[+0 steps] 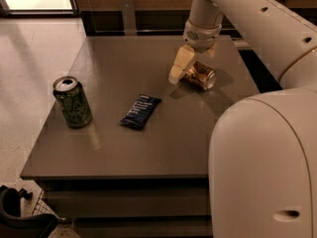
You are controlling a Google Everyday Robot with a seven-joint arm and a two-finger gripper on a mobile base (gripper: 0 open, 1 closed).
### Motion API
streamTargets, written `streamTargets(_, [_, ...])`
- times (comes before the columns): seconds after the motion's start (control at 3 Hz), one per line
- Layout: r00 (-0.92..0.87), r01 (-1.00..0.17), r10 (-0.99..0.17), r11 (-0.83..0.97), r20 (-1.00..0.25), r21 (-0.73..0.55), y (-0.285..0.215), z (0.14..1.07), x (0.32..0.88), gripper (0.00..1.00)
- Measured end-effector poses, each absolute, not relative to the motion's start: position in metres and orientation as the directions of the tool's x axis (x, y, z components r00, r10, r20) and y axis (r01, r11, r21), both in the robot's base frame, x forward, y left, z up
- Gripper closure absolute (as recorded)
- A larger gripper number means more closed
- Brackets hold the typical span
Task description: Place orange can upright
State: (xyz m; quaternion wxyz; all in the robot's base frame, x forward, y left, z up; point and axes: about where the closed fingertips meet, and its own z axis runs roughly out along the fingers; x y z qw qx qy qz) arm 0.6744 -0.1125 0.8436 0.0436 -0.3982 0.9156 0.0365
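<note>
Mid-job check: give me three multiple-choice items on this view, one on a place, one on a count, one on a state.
1. Where is the tool?
A. at the table's near left corner
B. over the floor
C. at the slim copper-orange drink can, far right on the grey table

2. How many drink cans are on the table?
A. one
B. two
C. three

3. How does the copper-orange can lie?
A. on its side
B. upright
C. crushed flat

Answers:
1 C: the tool sits right beside that can.
2 B: the copper-orange one and the green can with a silver top.
3 A: its round end faces sideways.
</note>
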Motion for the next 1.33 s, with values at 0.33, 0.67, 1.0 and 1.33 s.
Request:
streamTargets(0.33, [-0.696,-0.717,-0.712,0.696,-0.09,0.045,-0.116,0.835,0.672,0.14])
streamTargets(0.67, [-0.707,-0.707,-0.704,0.705,-0.072,0.046,-0.118,0.828,0.672,0.45])
streamTargets(1.0, [-0.704,-0.709,-0.703,0.705,-0.095,0.038,-0.114,0.826,0.679,0.69])
streamTargets(1.33, [-0.703,-0.709,-0.703,0.704,-0.108,0.032,-0.112,0.823,0.684,0.92])
